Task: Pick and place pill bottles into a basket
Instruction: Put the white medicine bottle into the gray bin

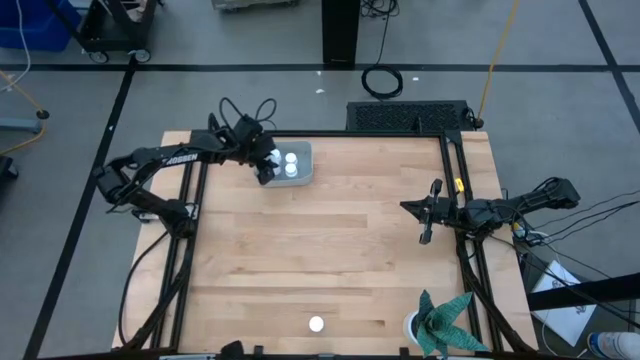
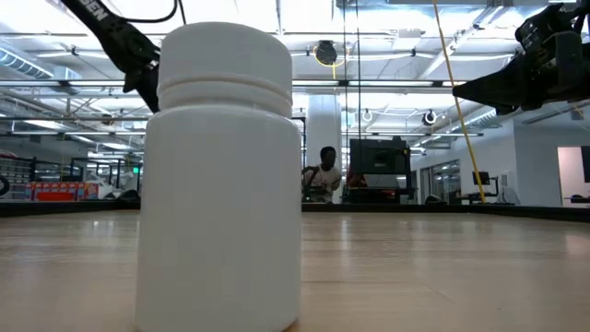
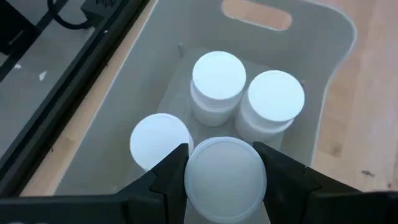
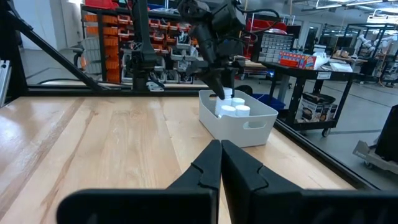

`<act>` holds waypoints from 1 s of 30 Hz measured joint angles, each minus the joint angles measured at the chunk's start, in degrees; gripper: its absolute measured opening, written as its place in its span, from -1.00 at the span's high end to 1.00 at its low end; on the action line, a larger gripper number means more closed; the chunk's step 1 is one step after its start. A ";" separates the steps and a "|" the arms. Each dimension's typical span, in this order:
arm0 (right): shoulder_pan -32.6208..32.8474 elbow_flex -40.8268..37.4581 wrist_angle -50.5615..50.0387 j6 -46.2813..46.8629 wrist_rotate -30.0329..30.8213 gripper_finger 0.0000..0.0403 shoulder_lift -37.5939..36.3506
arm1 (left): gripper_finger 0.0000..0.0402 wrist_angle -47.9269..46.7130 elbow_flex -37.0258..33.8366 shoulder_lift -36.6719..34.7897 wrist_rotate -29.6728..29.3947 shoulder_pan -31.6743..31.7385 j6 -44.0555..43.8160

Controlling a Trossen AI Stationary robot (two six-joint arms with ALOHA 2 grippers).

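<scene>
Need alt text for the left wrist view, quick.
The left gripper holds a white pill bottle by its cap, over the grey-blue basket. Three more capped bottles stand upright inside it.

Dark jointed arms, white lettering

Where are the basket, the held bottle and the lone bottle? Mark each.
basket (image 3: 329, 74), left wrist view, side wall.
held bottle (image 3: 225, 177), left wrist view, cap top.
lone bottle (image 1: 316, 324), high view, cap.

The basket (image 3: 323, 74) was crowded by three pill bottles (image 3: 217, 78) and the left gripper (image 3: 221, 174) clamping a fourth, while the broad tabletop (image 1: 320, 260) stood open except one near-edge bottle (image 1: 316, 324) and a potted plant.
</scene>
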 joint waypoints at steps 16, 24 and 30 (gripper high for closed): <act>0.00 0.00 0.00 -0.02 0.02 0.98 0.00 | 0.13 0.21 -0.60 0.81 -0.80 -0.41 -0.63; 0.00 0.00 0.00 -0.02 0.00 0.98 0.00 | 0.18 2.63 -2.81 0.81 -1.57 -0.69 -0.70; -0.02 0.00 0.00 -0.02 0.00 0.98 0.00 | 0.07 4.56 -4.25 0.81 -1.98 -0.63 -1.05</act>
